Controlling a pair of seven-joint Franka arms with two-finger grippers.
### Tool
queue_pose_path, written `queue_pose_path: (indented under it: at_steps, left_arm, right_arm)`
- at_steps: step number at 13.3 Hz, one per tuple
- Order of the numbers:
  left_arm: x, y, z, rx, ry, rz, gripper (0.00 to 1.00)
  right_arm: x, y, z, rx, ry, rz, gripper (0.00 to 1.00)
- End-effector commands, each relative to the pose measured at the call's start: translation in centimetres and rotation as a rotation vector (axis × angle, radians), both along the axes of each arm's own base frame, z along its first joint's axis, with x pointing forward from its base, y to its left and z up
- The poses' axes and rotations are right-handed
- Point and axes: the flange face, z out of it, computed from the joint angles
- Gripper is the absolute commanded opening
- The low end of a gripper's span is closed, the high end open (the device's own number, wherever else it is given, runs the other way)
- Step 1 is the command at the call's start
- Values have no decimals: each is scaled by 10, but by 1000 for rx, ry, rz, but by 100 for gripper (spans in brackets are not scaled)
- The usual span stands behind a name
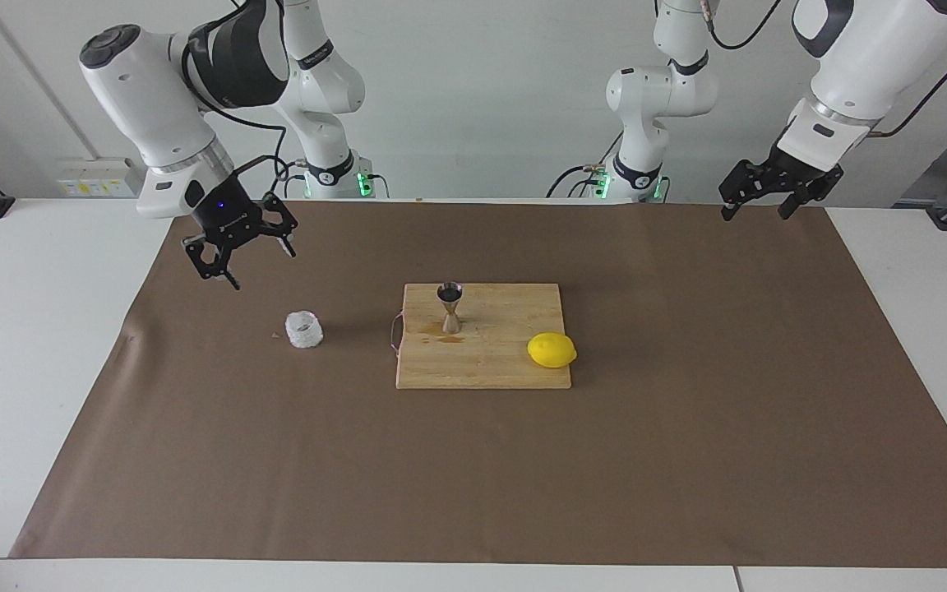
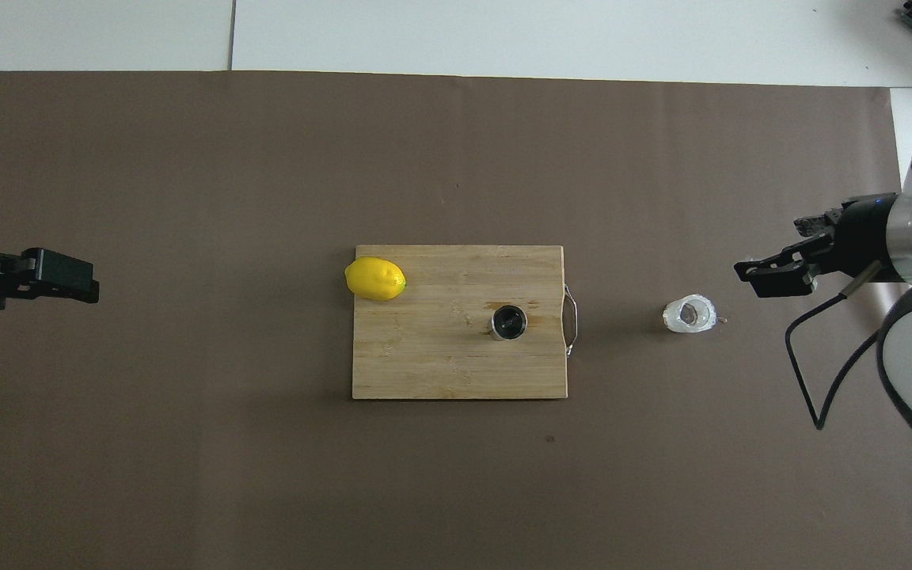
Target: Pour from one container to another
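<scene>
The small ribbed clear glass cup (image 1: 304, 329) (image 2: 689, 314) stands upright on the brown mat, beside the board toward the right arm's end. The steel hourglass jigger (image 1: 450, 307) (image 2: 509, 322) stands upright on the wooden cutting board (image 1: 506, 370) (image 2: 440, 364). My right gripper (image 1: 256, 265) (image 2: 771, 247) hangs open and empty in the air over the mat, apart from the cup and toward the right arm's end of it. My left gripper (image 1: 755, 215) (image 2: 92, 285) waits open and empty, raised over the mat's edge at the left arm's end.
A yellow lemon (image 1: 552, 350) (image 2: 375, 278) lies on the board's corner toward the left arm's end. The board has a thin metal handle (image 1: 394, 333) (image 2: 571, 319) facing the cup. The brown mat (image 1: 687, 460) covers most of the white table.
</scene>
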Motion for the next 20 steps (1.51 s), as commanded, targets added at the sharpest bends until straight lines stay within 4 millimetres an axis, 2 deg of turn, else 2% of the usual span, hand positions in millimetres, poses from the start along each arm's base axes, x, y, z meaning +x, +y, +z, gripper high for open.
queue_pose_path:
  at_steps: [1, 4, 8, 10, 12, 15, 18, 20]
  left_arm:
    - [-7, 2, 3, 20, 3, 11, 100]
    - [-7, 2, 3, 20, 3, 10, 100]
    - [-7, 2, 2, 20, 5, 11, 100]
    - [-7, 2, 3, 22, 3, 10, 100]
    - [-7, 2, 3, 20, 3, 10, 100]
    - [-7, 3, 2, 22, 5, 13, 100]
    - [-7, 3, 2, 22, 5, 13, 100]
    - [-7, 2, 2, 22, 5, 10, 100]
  right_arm:
    - [1, 16, 18, -21, 49, -214, 100]
    - [2, 33, 50, -103, 41, -401, 100]
    - [-1, 35, 55, -105, 97, -524, 100]
    - [-4, 26, 66, -110, 134, -590, 100]
    - [-6, 18, 62, -114, 167, -667, 100]
    - [-6, 10, 59, -138, 173, -688, 100]
    - [-9, 24, 58, -176, 164, -658, 100]
    - [-13, 24, 58, -200, 182, -656, 100]
